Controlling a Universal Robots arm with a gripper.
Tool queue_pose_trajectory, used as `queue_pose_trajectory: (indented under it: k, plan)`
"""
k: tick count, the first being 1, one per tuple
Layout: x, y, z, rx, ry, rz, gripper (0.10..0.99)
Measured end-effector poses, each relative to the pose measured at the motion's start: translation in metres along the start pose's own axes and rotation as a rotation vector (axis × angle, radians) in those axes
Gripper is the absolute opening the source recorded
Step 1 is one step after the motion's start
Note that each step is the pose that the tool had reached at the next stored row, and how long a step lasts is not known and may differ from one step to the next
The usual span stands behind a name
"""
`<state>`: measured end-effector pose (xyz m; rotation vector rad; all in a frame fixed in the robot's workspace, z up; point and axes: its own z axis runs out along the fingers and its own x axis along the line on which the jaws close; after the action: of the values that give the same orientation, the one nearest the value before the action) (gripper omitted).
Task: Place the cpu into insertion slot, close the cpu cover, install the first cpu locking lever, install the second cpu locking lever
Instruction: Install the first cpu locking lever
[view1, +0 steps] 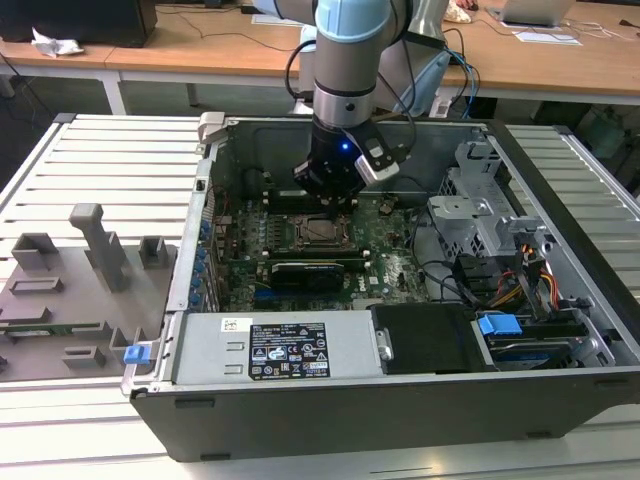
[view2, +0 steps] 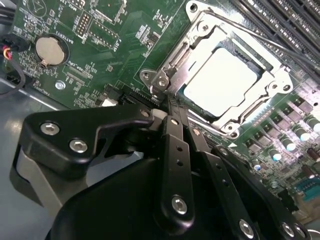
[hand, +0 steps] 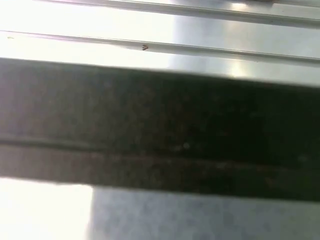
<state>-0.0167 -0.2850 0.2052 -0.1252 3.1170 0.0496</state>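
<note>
Beside cpu cover (view2: 235, 82): gripper (view2: 172, 107), shut.

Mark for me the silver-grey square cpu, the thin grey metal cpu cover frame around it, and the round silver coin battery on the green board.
cpu (view2: 226, 82): second wrist view, middle of its bright metal top.
cpu cover (view2: 202, 31): second wrist view, on the frame's bar beside the chip.
coin battery (view2: 50, 50): second wrist view, centre of its round face.
</note>
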Motion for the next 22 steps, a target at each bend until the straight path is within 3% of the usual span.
queue_pose_trajectory:
  k: [3, 8, 10, 14, 16, 17, 22]
  plan:
    - [-0.0003, -0.0002, 0.0019, 0.008, 0.001, 0.0, 0.106]
    - [-0.0007, -0.0003, 0.0044, 0.007, 0.0008, 0.0, 0.106]
    - [-0.0009, -0.0002, 0.0046, 0.001, 0.0003, 0.0, 0.106]
    - [-0.0009, 0.0, 0.0049, -0.025, -0.0023, 0.001, 0.106]
    - [-0.0011, 0.0003, 0.0001, -0.026, -0.0027, 0.001, 0.106]
    - [-0.0012, 0.0004, -0.0087, -0.024, -0.002, 0.001, 0.106]
    - [-0.0009, -0.003, -0.0094, -0.022, -0.0017, 0.001, 0.106]
